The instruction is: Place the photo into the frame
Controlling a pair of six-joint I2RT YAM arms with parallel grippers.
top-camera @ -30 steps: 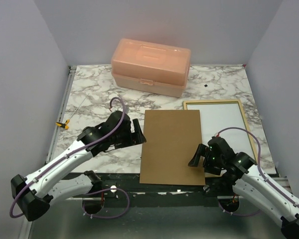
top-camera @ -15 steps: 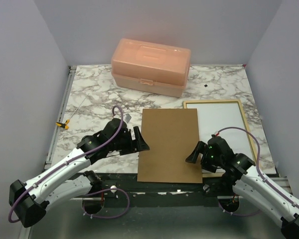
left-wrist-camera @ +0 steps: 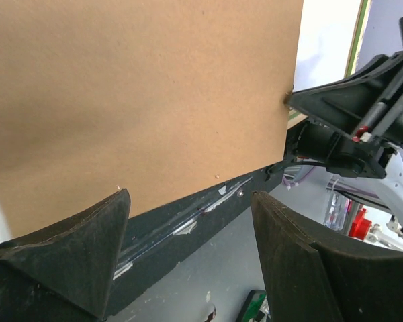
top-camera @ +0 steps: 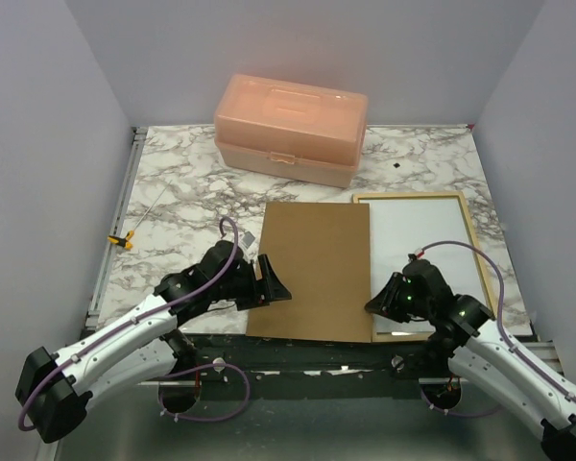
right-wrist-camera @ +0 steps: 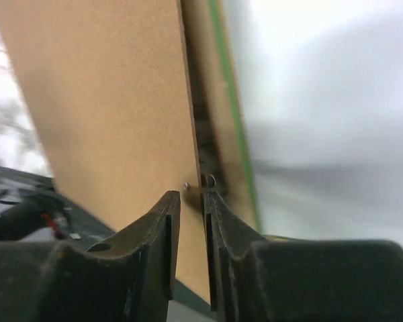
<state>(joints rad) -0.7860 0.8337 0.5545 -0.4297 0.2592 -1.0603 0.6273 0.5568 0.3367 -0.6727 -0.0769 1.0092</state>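
frame (top-camera: 408, 198) lies flat at right of table (top-camera: 182, 192), pale side up, white sheet (top-camera: 418, 240) inside. right gripper (top-camera: 376, 303) pinches board (top-camera: 312, 269) right edge; left gripper (top-camera: 274, 283) jaws apart at its near-left edge.

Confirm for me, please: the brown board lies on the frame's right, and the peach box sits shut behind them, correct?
Not quite: the board lies to the left of the frame, as the top view shows. The box does sit shut behind them.
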